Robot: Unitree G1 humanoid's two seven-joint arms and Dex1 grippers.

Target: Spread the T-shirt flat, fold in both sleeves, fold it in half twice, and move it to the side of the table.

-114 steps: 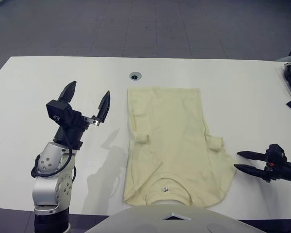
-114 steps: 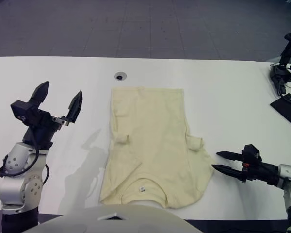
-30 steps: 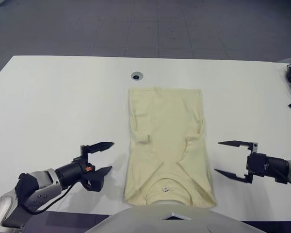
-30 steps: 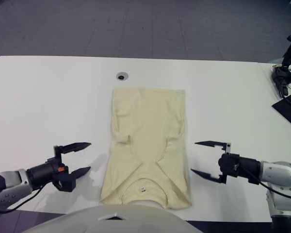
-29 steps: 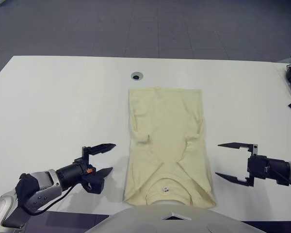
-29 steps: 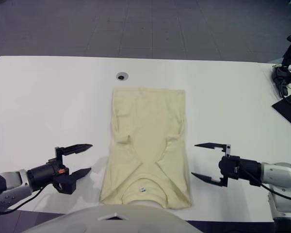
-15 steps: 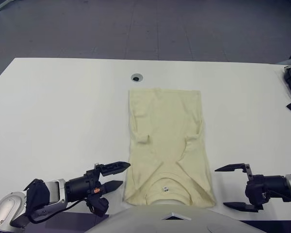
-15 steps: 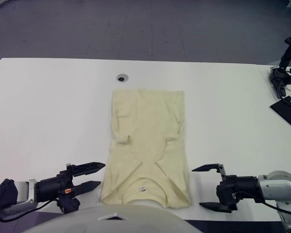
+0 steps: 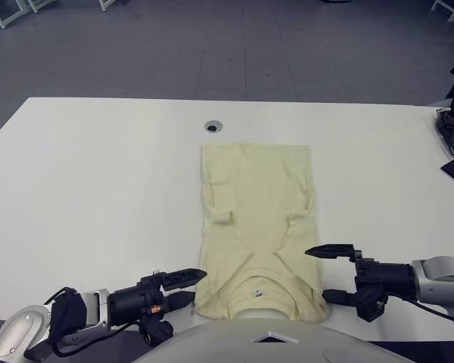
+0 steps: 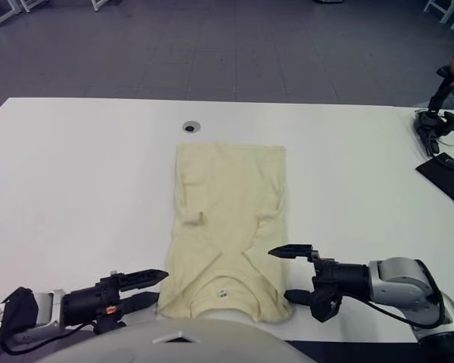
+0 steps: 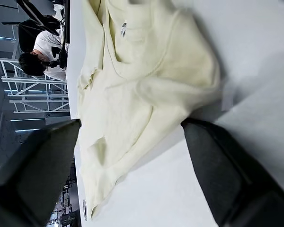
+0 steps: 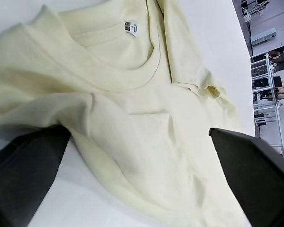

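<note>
Now, the T-shirt (image 9: 257, 219) lies mid-desk (image 9: 98, 174), sleeves folded in, collar toward 6 o'clock. It looks like light, limp cloth that will sag and slide, so I'd pinch both shoulder corners. The left gripper (image 9: 193, 287), mostly open, sits at 7 o'clock; the right gripper (image 9: 315, 273), wide, at 5. The collar's near edge is hidden.
</note>
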